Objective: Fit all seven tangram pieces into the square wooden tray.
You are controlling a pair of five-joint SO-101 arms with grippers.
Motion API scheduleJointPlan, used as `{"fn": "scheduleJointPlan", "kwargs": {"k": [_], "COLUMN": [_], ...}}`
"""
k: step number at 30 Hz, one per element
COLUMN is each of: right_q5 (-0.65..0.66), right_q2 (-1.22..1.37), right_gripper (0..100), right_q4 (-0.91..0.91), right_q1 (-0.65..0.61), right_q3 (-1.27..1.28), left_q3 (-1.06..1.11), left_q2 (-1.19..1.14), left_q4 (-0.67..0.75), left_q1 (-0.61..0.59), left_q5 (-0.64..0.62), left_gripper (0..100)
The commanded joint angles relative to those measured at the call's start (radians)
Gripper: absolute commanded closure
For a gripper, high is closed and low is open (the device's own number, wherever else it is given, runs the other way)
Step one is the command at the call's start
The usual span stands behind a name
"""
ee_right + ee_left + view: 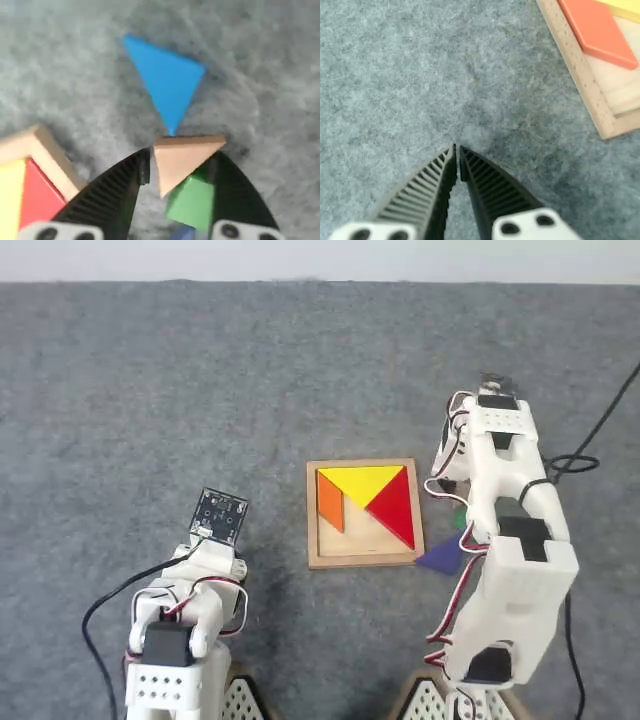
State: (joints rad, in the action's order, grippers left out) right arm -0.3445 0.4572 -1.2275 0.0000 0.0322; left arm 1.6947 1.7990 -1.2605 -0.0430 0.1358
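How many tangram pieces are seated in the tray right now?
3. Orange parallelogram along the tray's left side, yellow triangle against its far edge, red triangle on its right. The high view shows the whole tray, so none is hidden.

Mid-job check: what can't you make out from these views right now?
Right wrist view: the tan triangle and the right pincer cover the green piece, so its shape is unclear; a bluish scrap is cut off by the frame edge.
Same view: whether the tan triangle is off the carpet cannot be told.
High view: the right arm hides most of the green piece and part of the dark blue triangle.
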Motion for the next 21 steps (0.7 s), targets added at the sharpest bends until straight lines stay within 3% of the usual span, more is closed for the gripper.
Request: {"fn": "scheduleJointPlan", "kwargs": {"k": [1,9,16,21], "right_q5": [-0.127,-0.123,0.273,0.505], "right_q2": [-0.01,0.01,0.015,0.008], "right_gripper": [83.2,83.8,95.8,98.6], "right_q4": [0.013,0.013,0.002,-0.047], "right_q1": [0.002,0.01,0.03,0.012], "right_q3": [-0.052,-0.058,-0.124,-0.152], "left_q3": [-0.012,-0.012,-0.012,-0.012], "left_q2": [0.025,0.025,0.025,0.025], "left_q4": [-0.005,-0.005,-0.005,-0.005], "left_q1": [-0.005,-0.005,-0.005,-0.005], "left_q5": [-0.008,-0.008,-0.008,-0.008], "left_gripper": [99,99,99,99]}}
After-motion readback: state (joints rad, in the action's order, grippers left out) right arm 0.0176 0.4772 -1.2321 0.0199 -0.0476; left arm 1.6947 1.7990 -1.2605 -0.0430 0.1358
